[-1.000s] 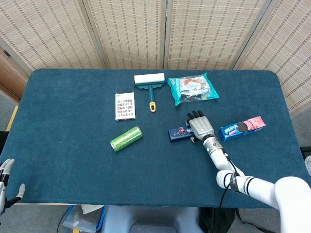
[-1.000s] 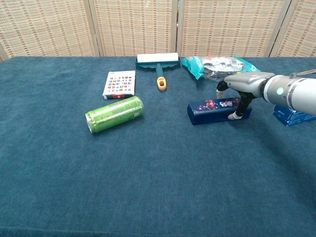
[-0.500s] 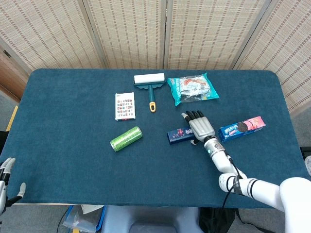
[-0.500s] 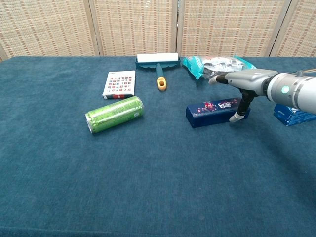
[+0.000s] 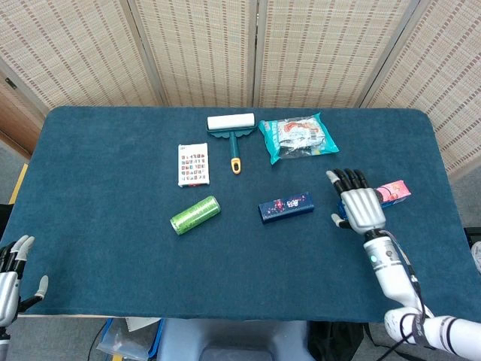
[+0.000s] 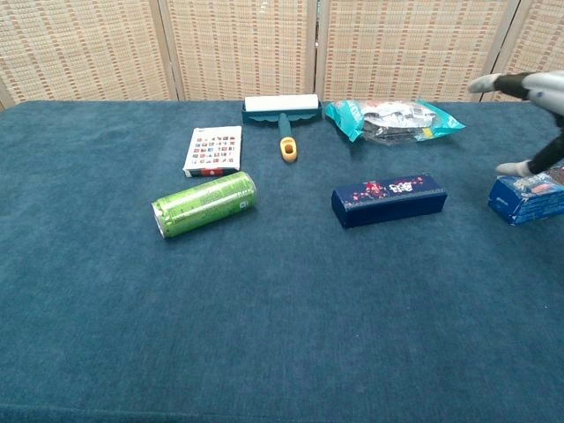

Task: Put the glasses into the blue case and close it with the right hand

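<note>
Blue case (image 5: 286, 207): it was seen lying closed and flat on the cloth just right of the frame's centre in the head view, its long axis running left to right with the right end tipped slightly toward the top of the frame. In the chest view (image 6: 389, 199) the same slight slant was seen, the printed side turned toward the camera.

Glasses: none could be made out in either view.

Right hand (image 5: 357, 203): it was seen to the right of the blue case, apart from it, fingers spread and extended toward the top of the frame — nothing was held. In the chest view only part of it showed at the right edge.

Left hand (image 5: 13, 272): it was seen at the lower left corner of the head view, over the table's edge, fingers apart and empty.

Cookie box (image 5: 393, 192): it was partly covered by the right hand, at the right of the frame.

Green can (image 5: 195, 214): it was seen on its side, left of the case.

Card pack (image 5: 193, 164): it lay above the can.

Lint roller (image 5: 232, 129): it lay at the upper centre, handle toward the bottom of the frame.

Snack bag (image 5: 298, 137): it lay right of the roller — well above the case.

Table (image 5: 105, 256): it was covered in dark blue cloth.
</note>
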